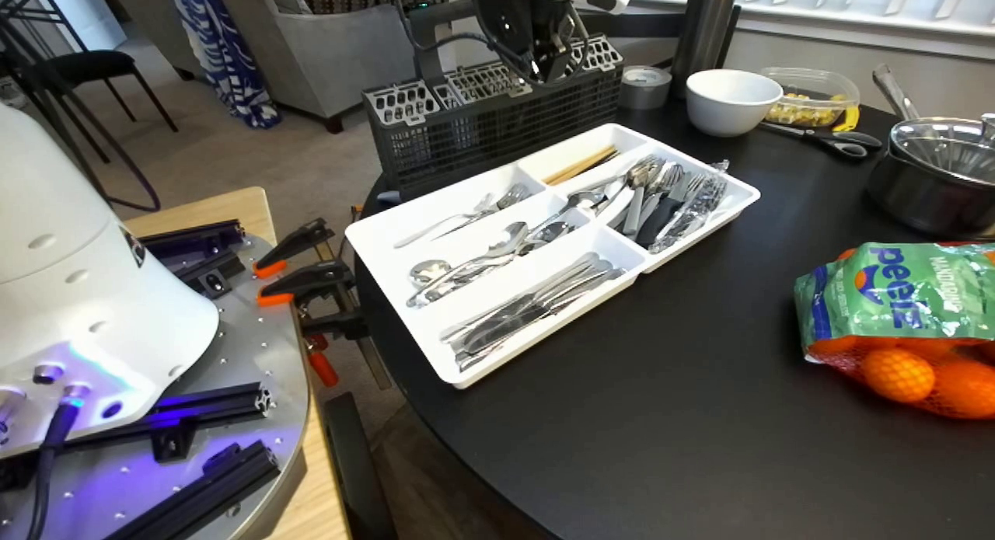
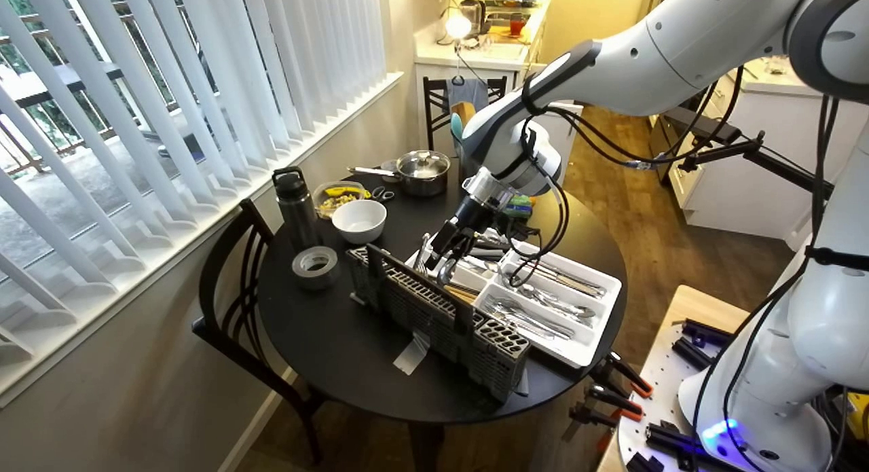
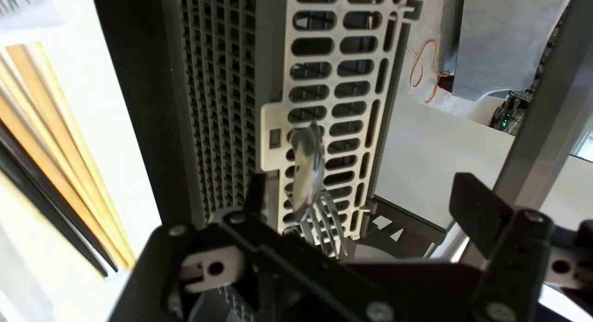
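Observation:
My gripper [image 3: 361, 190] is open, its two black fingers wide apart in the wrist view. A metal spoon [image 3: 308, 167] and a metal fork [image 3: 326, 222] stand up from the slotted light top of the grey cutlery basket [image 3: 273, 150], nearer the left finger. No finger visibly closes on them. In an exterior view the gripper [image 2: 441, 251] is low over the basket [image 2: 434, 305], with the spoon [image 2: 446, 272] and fork [image 2: 421, 256] beside its fingertips. In an exterior view the gripper [image 1: 548, 62] is partly hidden by cables above the basket [image 1: 497, 113].
A white cutlery tray [image 1: 459, 381] with spoons, forks, knives and chopsticks [image 1: 581, 165] lies beside the basket. On the black table [image 1: 699, 447] stand a tape roll [image 1: 644, 89], white bowl [image 1: 731, 101], bottle [image 1: 703, 35], pot [image 1: 925, 182], scissors [image 1: 843, 142] and mandarin bag [image 1: 902, 291].

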